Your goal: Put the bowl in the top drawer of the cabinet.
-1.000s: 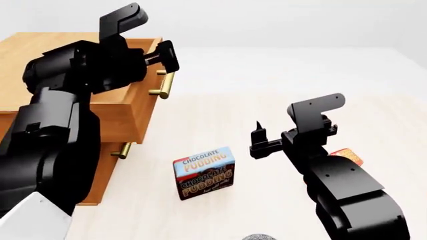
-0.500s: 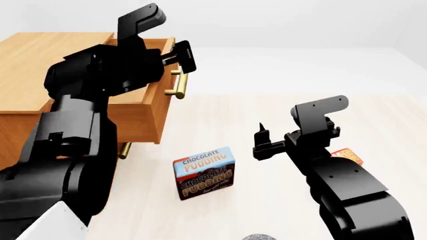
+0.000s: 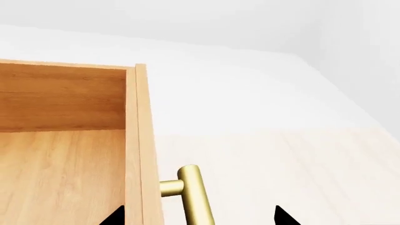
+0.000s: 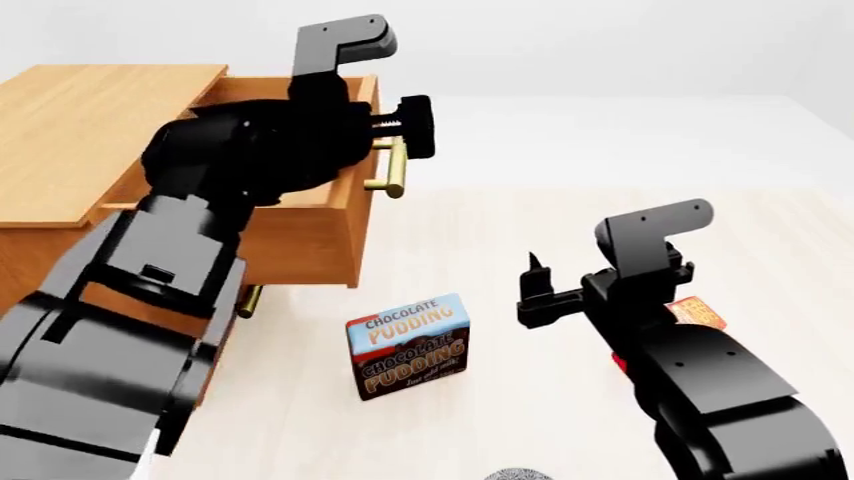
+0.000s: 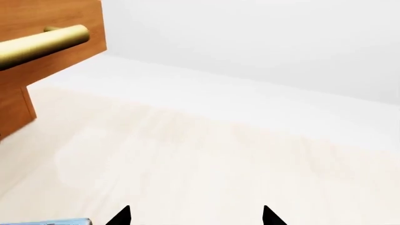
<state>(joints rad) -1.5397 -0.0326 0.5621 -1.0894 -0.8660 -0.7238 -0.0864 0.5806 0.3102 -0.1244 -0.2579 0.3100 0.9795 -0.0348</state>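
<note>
The orange-brown cabinet (image 4: 94, 110) stands at the left with its top drawer (image 4: 314, 225) pulled well out. My left gripper (image 4: 395, 135) is at the drawer's brass handle (image 3: 194, 192). In the left wrist view this gripper (image 3: 197, 218) is open, one fingertip inside the drawer front and the other outside the handle. The drawer's inside (image 3: 62, 159) shows bare wood. Only a speckled sliver of the bowl (image 4: 515, 474) shows at the head view's bottom edge. My right gripper (image 4: 531, 290) hovers open over the table, nothing between its fingers (image 5: 119, 216).
A chocolate pudding box (image 4: 407, 345) stands on the pale table between the cabinet and my right arm. An orange box (image 4: 697, 312) lies partly hidden behind the right arm. The lower drawer's brass handle (image 4: 248, 300) shows under the open drawer.
My left arm has moved right and toward me, and the top drawer has slid further out of the cabinet with it. The right gripper has shifted slightly right.
</note>
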